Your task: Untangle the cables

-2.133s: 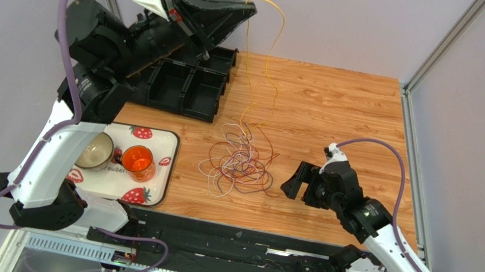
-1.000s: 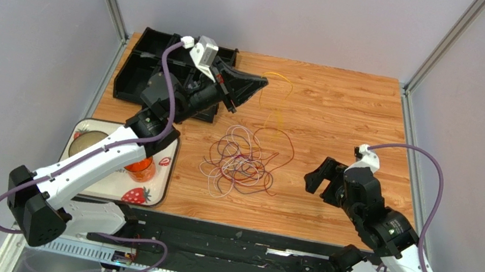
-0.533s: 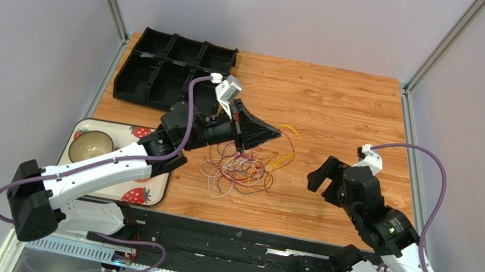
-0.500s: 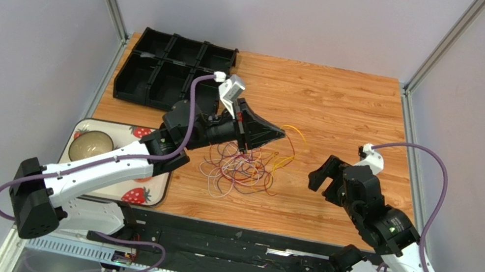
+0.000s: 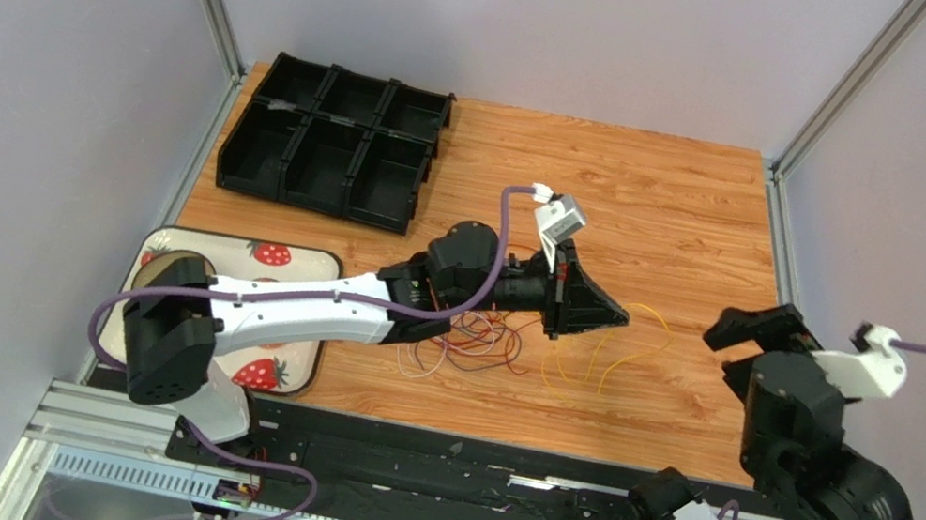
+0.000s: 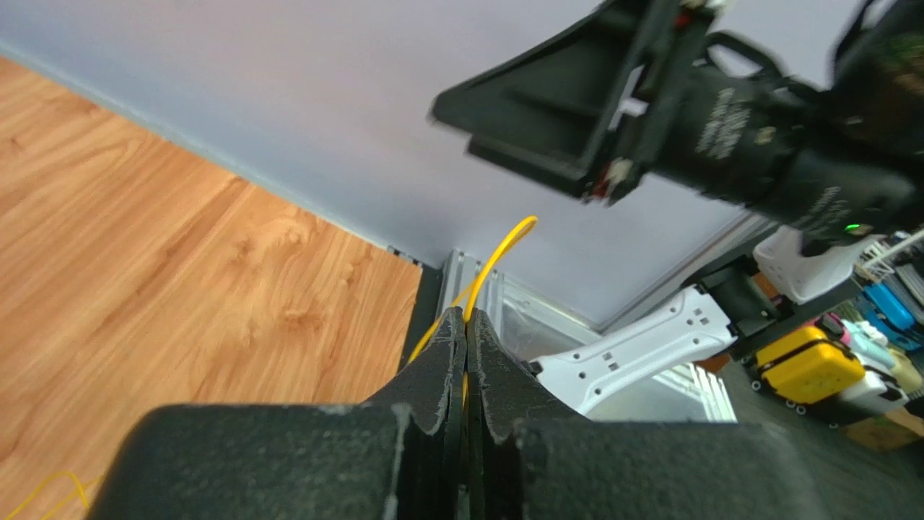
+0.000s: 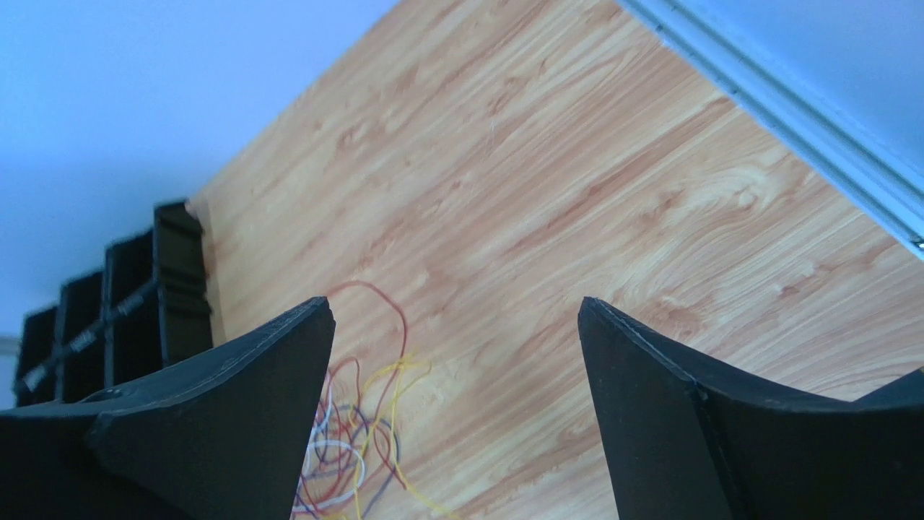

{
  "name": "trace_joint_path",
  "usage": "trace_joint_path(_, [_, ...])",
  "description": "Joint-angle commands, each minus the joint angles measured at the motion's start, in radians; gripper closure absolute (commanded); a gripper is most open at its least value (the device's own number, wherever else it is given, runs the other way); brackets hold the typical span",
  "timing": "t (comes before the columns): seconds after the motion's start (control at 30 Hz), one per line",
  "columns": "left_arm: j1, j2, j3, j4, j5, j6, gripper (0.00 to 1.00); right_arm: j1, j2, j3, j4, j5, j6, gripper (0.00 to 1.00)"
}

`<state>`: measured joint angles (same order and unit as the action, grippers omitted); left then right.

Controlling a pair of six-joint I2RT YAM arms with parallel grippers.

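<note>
The cables (image 5: 470, 337) lie as a loose tangle of red, white, lilac and blue loops on the wooden table, partly under my left arm. A yellow cable (image 5: 618, 349) trails out of the tangle to the right. My left gripper (image 5: 617, 319) is shut on this yellow cable (image 6: 501, 247), which sticks up past the closed fingertips (image 6: 448, 330) in the left wrist view. My right gripper (image 5: 757, 332) hangs raised at the right, open and holding nothing. Through its spread jaws (image 7: 456, 309) the right wrist view shows the cables (image 7: 345, 446) low on the left.
A black compartment tray (image 5: 329, 145) stands at the back left. A strawberry-print tray (image 5: 283, 260) with a bowl (image 5: 170, 264) sits at the front left, partly under the left arm. The table's right edge rail (image 5: 783, 245) runs close to the right gripper.
My left arm has swung from the back left across the tangle to the right, dragging the yellow cable with it. The right arm has pulled back to the right and risen.
</note>
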<state>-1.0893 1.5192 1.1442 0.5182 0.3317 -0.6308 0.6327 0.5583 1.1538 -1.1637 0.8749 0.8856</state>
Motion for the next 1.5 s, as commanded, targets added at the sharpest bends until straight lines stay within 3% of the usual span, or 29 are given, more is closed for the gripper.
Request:
trace_joint_path(0.0, [-0.007, 0.08, 0.051, 0.034, -0.052, 0.008, 1.0, 0.001, -0.06, 0.015, -0.071, 0.161, 0.073, 0.12])
trace_joint_path(0.2, [0.045, 0.229, 0.095, -0.047, -0.05, -0.018, 1.0, 0.002, -0.103, -0.104, 0.041, 0.003, -0.02, 0.13])
trace_joint_path(0.43, [0.179, 0.243, 0.123, -0.163, -0.043, -0.024, 1.0, 0.001, -0.02, -0.202, 0.145, -0.255, -0.071, 0.14])
trace_joint_path(0.73, [0.187, 0.34, 0.11, -0.316, -0.075, -0.007, 1.0, 0.002, 0.092, -0.377, 0.327, -0.523, -0.066, 0.12])
trace_joint_path(1.03, [0.193, 0.495, 0.179, -0.334, -0.088, -0.006, 1.0, 0.002, 0.181, -0.427, 0.427, -0.625, -0.105, 0.05])
trace_joint_path(1.47, [0.221, 0.564, 0.221, -0.33, -0.022, -0.014, 1.0, 0.001, 0.379, -0.454, 0.481, -0.568, -0.066, 0.0])
